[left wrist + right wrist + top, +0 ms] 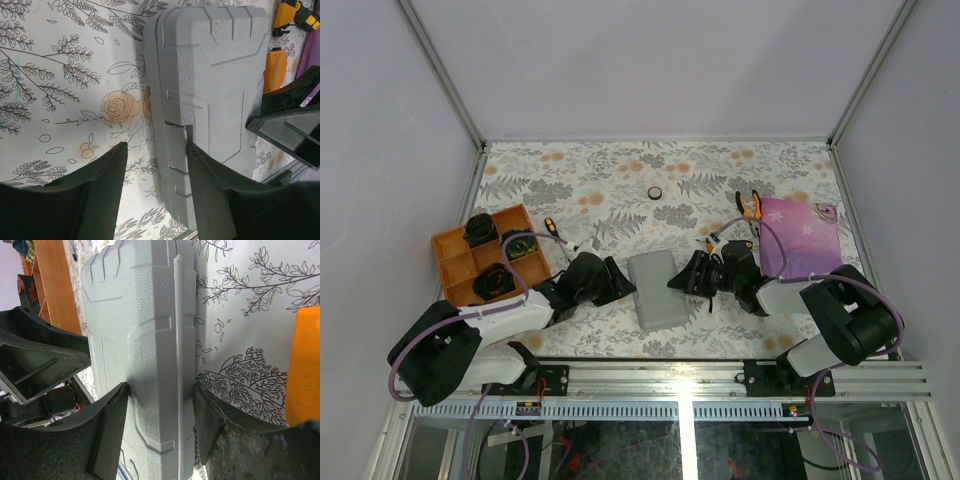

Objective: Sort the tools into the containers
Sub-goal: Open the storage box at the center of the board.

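Currently flat grey hinged plastic tool case (655,290) lies shut near tabletop (620,180) centre, toward 6 o'clock. Left hand (620,283) is spread at case's 9 o'clock edge, against a notch. Right hand (682,278) is spread astride the 3 o'clock rim, likely bracing the case so the lid can be prised up.
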Tool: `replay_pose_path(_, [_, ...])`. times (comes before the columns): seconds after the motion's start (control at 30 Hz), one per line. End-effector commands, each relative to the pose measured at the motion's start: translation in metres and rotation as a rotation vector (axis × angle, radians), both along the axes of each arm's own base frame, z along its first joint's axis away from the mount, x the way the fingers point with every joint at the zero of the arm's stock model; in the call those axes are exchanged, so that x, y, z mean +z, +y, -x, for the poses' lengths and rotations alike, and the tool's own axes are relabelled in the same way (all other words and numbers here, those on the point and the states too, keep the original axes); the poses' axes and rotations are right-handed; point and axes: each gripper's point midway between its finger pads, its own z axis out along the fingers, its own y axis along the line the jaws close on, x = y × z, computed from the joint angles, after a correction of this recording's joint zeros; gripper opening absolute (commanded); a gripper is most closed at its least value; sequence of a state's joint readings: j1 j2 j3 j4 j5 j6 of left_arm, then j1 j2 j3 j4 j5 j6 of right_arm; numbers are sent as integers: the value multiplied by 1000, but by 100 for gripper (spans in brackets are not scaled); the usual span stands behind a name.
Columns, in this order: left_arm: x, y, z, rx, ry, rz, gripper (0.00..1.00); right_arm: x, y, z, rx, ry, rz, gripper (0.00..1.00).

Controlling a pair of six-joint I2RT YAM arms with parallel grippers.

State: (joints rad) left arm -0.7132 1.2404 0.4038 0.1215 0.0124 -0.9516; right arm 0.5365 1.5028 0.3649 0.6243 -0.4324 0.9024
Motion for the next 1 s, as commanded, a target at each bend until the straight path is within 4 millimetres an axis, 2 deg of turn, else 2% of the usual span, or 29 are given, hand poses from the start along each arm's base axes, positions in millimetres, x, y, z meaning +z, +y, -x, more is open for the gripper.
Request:
replay_pose_path(0.0, [12, -8, -13, 23, -48, 28, 48, -33, -14, 15, -16, 81, 103, 49])
replay_pose_path(0.5, [-10, -1, -10, 37, 14, -59, 44, -36, -18, 18, -24, 94, 117, 47])
replay_pose_path(0.63, [-2, 3, -12, 60, 1, -66, 42, -38, -21, 18, -36, 95, 136, 46])
replay_pose_path(0.77, [16, 8, -17, 90, -42, -57, 42, -38, -24, 18, -44, 93, 147, 46])
replay_pose_path(0.97, [40, 0, -19, 57, -106, 10, 46, -37, -23, 17, -48, 94, 144, 45])
